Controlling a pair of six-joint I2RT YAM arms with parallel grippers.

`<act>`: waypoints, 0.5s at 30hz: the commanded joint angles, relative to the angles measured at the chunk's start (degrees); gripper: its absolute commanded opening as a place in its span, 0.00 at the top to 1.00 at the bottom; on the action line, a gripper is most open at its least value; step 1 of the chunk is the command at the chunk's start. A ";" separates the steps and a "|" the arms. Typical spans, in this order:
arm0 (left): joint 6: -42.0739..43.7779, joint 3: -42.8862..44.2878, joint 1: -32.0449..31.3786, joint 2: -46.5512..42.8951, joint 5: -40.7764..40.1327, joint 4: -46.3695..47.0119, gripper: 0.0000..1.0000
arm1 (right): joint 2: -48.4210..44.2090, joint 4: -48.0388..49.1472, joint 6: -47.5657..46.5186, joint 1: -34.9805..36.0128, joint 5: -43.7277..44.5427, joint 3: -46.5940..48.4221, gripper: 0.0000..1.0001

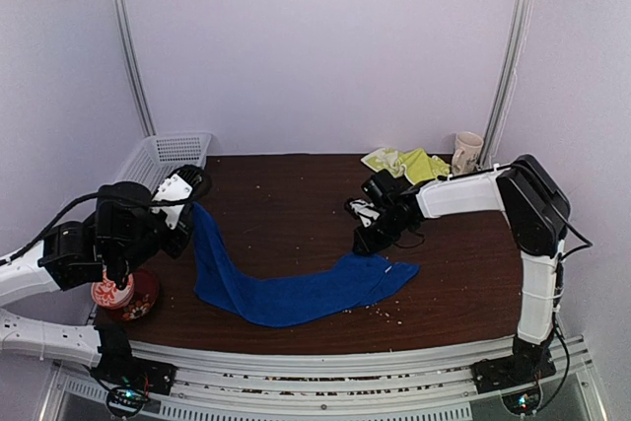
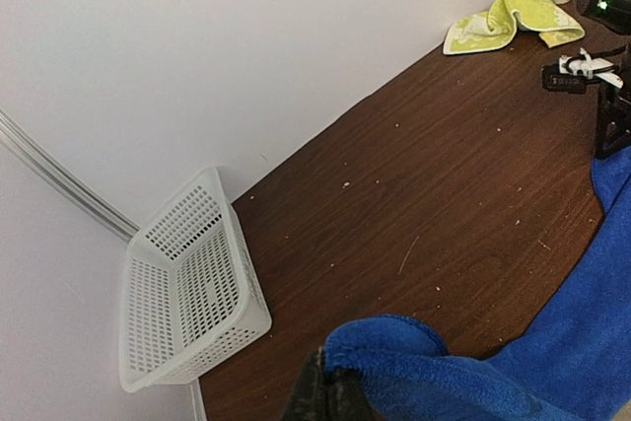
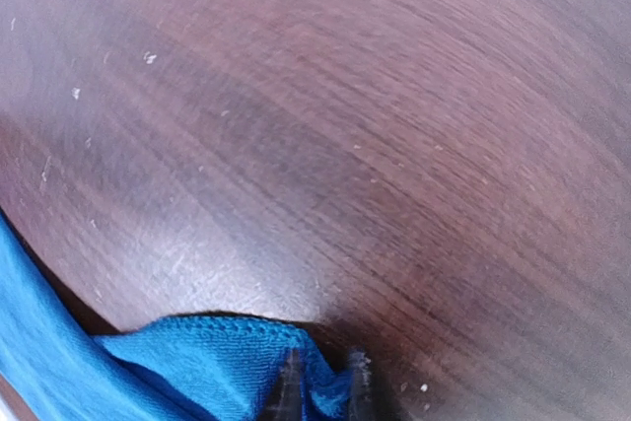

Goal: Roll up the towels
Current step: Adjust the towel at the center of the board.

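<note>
We are holding the blue terry towel (image 1: 286,293) by two corners. Its long axis is running across the lower middle of the top view, from left of centre to just right of centre. Our left gripper (image 2: 330,396) is pinching the left corner with fingers pressed together, raised above the dark wooden table (image 1: 286,194), so the cloth is draping steeply down from it. Our right gripper (image 3: 320,382) is reaching in low from the right with its elbow folded. Its fingers (image 3: 288,382) are standing close together on the stitched hem corner, down at the tabletop. The yellow-green towel (image 1: 404,163) is lying crumpled at the upper right, just behind the right arm, which is the nearer one.
</note>
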 commanded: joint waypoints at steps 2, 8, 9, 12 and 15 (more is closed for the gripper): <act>0.07 -0.28 0.38 0.18 -0.59 3.57 1.00 | 1.54 -1.32 0.80 0.56 6.99 0.97 1.00; -0.12 7.37 1.80 7.55 -4.12 3.60 1.00 | -6.51 1.16 0.05 -0.66 24.92 4.18 1.00; -0.21 10.04 2.83 9.24 -4.11 2.86 1.00 | -8.48 1.69 0.04 -1.28 28.35 4.73 1.00; -0.61 17.38 5.87 13.56 -4.25 0.58 1.00 | -15.71 4.46 0.55 -3.72 35.82 4.06 1.00; 0.73 19.81 8.04 14.90 -4.76 1.73 1.00 | -25.00 10.31 1.53 -6.34 38.45 -2.00 1.00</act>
